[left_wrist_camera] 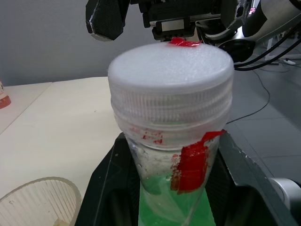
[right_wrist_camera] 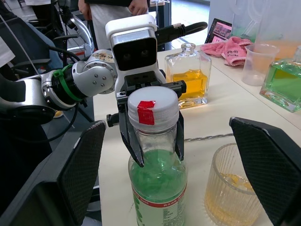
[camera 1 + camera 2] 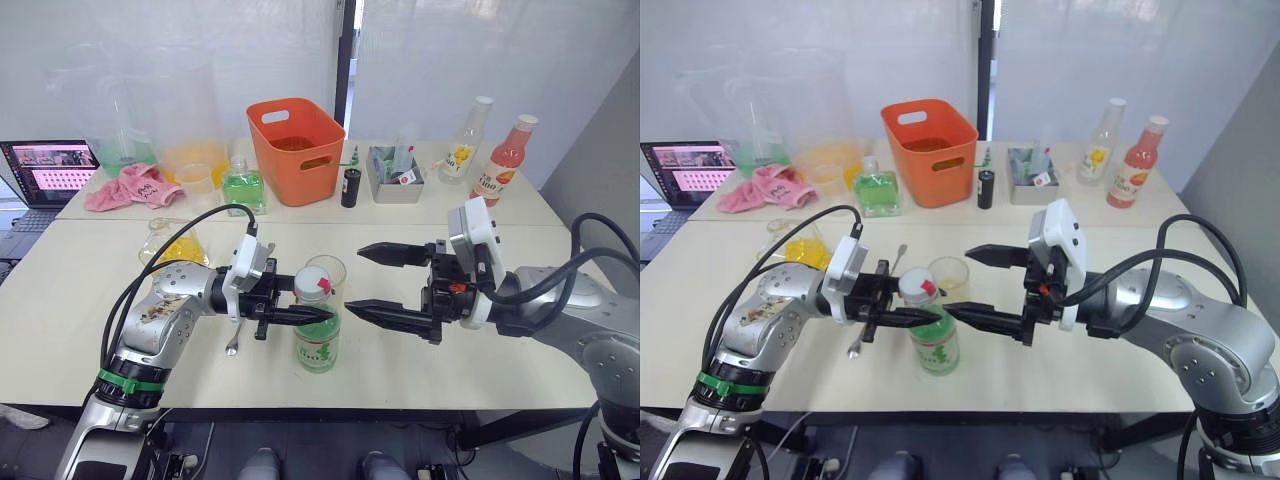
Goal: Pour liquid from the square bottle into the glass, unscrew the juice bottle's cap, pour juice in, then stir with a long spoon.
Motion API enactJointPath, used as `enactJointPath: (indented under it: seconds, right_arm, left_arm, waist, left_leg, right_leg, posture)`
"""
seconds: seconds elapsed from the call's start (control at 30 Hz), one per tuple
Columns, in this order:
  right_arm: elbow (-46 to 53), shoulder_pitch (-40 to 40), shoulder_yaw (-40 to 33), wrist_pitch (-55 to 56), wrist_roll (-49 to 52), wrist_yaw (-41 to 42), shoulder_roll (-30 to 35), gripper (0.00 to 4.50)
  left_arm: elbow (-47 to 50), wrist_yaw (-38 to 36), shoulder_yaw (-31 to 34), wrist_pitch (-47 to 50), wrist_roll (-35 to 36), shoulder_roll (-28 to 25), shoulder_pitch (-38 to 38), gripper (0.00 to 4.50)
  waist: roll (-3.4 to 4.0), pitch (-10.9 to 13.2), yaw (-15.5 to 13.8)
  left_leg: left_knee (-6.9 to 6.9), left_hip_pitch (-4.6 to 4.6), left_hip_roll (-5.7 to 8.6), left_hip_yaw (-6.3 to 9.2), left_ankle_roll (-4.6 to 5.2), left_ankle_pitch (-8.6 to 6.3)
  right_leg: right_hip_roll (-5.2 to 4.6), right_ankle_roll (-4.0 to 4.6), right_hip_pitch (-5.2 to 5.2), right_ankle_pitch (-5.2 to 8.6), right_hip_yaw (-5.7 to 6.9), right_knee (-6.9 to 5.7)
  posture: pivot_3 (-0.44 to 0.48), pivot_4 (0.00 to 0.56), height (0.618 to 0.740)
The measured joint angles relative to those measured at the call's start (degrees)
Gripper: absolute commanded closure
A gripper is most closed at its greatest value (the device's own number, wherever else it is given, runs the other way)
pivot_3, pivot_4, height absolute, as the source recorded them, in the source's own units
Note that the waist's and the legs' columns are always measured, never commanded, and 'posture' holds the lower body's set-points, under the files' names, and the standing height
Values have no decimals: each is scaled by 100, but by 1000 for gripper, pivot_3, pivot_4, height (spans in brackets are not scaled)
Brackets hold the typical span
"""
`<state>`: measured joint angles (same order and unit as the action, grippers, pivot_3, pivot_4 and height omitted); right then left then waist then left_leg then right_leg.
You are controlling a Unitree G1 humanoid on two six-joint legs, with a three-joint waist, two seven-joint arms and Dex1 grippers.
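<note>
The juice bottle stands upright on the table, just in front of the glass, which already holds a little yellow liquid. So the first pour looks done, and the uncapping step is in hand. The left tool is clamped around the juice bottle's neck, just under the cap, steadying it. The right tool hangs beside the juice bottle on the side away from the left tool, its fingers spread wide, level with the cap but not touching it.

I'd say the next move calls for the right tool to come over the cap, close on its ribbed edge and twist, while the left grip holds firm.

The right wrist view shows the red tape on the cap and the square bottle standing beyond the juice bottle, with the long spoon lying between them. The left wrist view shows the cap's ribbing and that it sits fully screwed down.
</note>
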<state>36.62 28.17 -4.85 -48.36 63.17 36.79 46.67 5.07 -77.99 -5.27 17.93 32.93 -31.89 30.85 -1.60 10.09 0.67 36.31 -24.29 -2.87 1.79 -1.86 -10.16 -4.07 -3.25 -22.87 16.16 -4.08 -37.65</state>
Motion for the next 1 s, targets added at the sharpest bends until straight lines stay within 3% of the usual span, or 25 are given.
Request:
enactJointPath:
  seconds: [0.43, 0.5, 0.6, 1.0]
  right_arm:
    - [2, -197, -204, 0, 69, -74, 141, 0]
    - [5, -211, -245, 0, 71, -80, 142, 0]
    - [21, -238, -259, 0, 77, -85, 150, 0]
    - [44, -251, -260, 0, 90, -87, 188, 0]
  left_arm:
    - [79, 63, 9, 272, 53, -65, 23, 3189]
    - [79, 44, 8, 212, 46, -64, 4, 2176]
    - [62, 38, -14, 195, -20, -66, -41, 1275]
    - [59, 176, -44, 425, 28, 28, -40, 1275]
  waist:
    - [0, 0, 13]
    - [0, 0, 13]
    - [0, 0, 13]
    - [0, 0, 7]
  left_leg:
    - [-1, 0, -1, 0, 0, 0]
    - [-1, 1, -1, 0, 0, 0]
    - [-2, 1, -1, 0, 0, 0]
    - [-1, -3, -1, 0, 0, 0]
  right_leg:
    - [1, 0, -1, 0, 0, 0]
    - [1, 0, 0, 0, 0, 0]
    - [1, 0, 0, 0, 0, 1]
    - [1, -1, -2, 0, 0, 4]
  posture:
    - [0, 150, 739]
    - [0, 150, 739]
    - [0, 150, 739]
    - [0, 150, 739]
